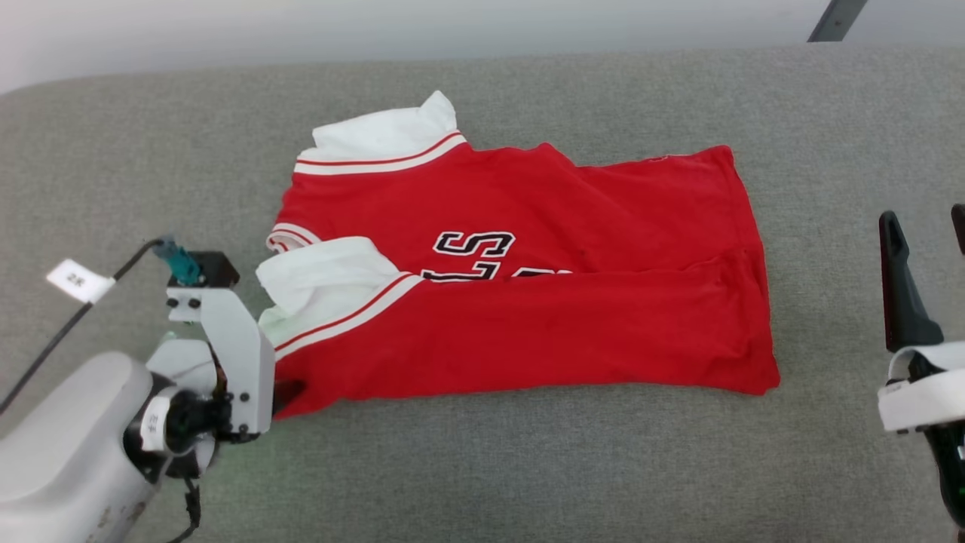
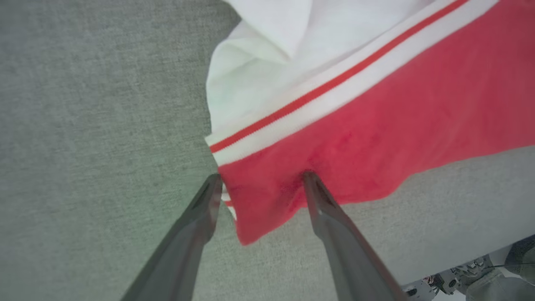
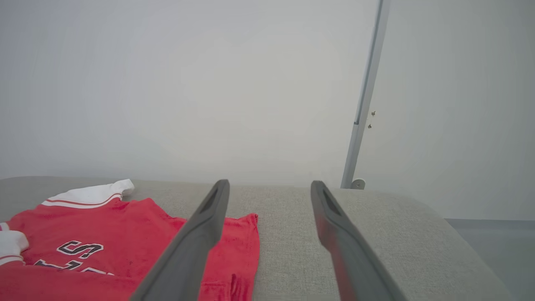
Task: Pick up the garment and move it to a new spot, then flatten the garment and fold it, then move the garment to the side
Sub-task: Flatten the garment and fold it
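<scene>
The garment (image 1: 528, 302) is a red T-shirt with white sleeves and black-and-white lettering, lying lengthwise on the grey cushion (image 1: 482, 467). Its near long edge is folded up over the lettering. My left gripper (image 1: 289, 392) sits at the garment's near-left corner. In the left wrist view this gripper (image 2: 262, 177) is open, its two fingers standing on either side of the red corner (image 2: 259, 209) without pinching it. My right gripper (image 1: 927, 219) is open with nothing between its fingers, apart from the garment beyond its right end. In the right wrist view the right gripper (image 3: 269, 184) points past the garment (image 3: 125, 238) toward the wall.
The grey cushion's back edge (image 1: 482, 64) meets a white wall. A metal post (image 3: 363, 104) rises behind the right end. A black cable with a white tag (image 1: 79, 280) runs over the cushion at the left. The cushion's right end (image 3: 459, 234) rounds off toward the floor.
</scene>
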Motion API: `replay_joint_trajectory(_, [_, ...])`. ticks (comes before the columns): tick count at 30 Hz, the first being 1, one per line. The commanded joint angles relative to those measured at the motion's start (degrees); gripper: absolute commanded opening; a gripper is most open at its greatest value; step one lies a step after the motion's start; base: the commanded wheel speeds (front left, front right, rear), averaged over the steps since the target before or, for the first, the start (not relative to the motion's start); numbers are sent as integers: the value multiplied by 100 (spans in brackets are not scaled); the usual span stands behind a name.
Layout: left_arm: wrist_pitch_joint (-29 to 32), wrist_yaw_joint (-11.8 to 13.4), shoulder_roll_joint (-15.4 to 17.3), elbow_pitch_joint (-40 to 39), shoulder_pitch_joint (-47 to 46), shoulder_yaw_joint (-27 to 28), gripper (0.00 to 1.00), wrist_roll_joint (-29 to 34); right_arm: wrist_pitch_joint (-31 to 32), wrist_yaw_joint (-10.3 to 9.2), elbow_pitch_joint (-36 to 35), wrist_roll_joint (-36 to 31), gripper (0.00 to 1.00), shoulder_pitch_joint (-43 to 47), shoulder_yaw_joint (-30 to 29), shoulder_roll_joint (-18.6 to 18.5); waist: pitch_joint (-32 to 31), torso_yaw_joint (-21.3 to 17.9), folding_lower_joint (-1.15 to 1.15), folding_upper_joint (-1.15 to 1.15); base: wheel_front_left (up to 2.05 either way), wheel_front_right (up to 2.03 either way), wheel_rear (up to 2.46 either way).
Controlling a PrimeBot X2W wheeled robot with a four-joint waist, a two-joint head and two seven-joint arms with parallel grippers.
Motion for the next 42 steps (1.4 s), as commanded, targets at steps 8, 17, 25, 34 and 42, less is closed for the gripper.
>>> replay_joint_trajectory(8, [-82,-104,-217,681,211,-21,83,-149,337,-9,-227,-16,100,414,-254,346,77,-63,0,0,0,0,0])
replay_joint_trajectory(17, [-108,-448,-477,1026,118,-81,0,-251,1688,-9,-118,403,100,569,60,380,172,26,0,0,0,0,0])
replay_joint_trajectory(25, [-222,-600,-735,1118,-150,-146,0,-160,2701,-9,629,430,100,102,201,230,352,227,0,0,0,0,0])
replay_joint_trajectory(34, [-317,-724,-925,1256,-338,-206,0,-86,3586,-9,1474,503,100,-283,247,179,492,442,0,0,0,0,0])
replay_joint_trajectory(42, [-363,-801,-921,1358,-389,-189,0,-99,3976,-10,1606,520,0,-344,232,98,489,493,0,0,0,0,0])
